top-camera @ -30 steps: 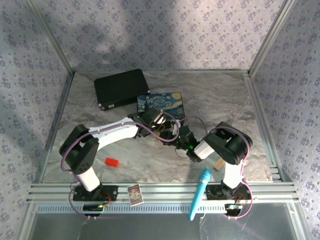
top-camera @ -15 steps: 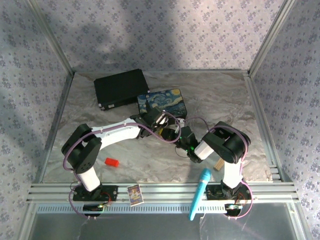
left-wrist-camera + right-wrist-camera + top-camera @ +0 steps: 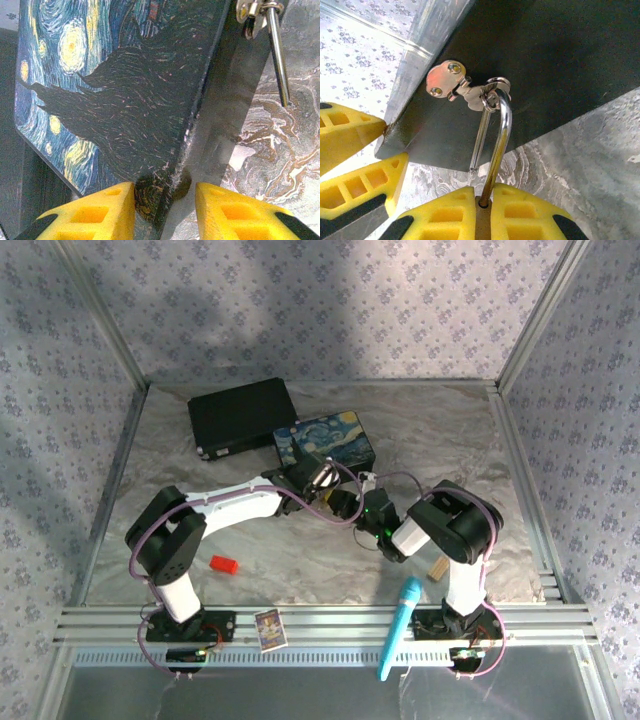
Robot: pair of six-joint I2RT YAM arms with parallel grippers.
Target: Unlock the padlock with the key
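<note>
Top external shows the painted tin box (image 3: 325,440) mid-table, with both grippers meeting at its near side. In the left wrist view the left gripper (image 3: 165,197) straddles a corner of the box, fingers partly apart; I cannot tell whether they pinch it. In the right wrist view the right gripper (image 3: 482,202) is clamped on the padlock (image 3: 482,217), its brass body nearly buried between the pads. The shackle (image 3: 501,130) runs straight from that grip to the hasp (image 3: 447,82) on the box wall, one leg ending free. So the lock's long axis points at the box, with the keyhole end probably facing away from it. I cannot make out the key; the shackle is already open, so the left arm need not bring it.
</note>
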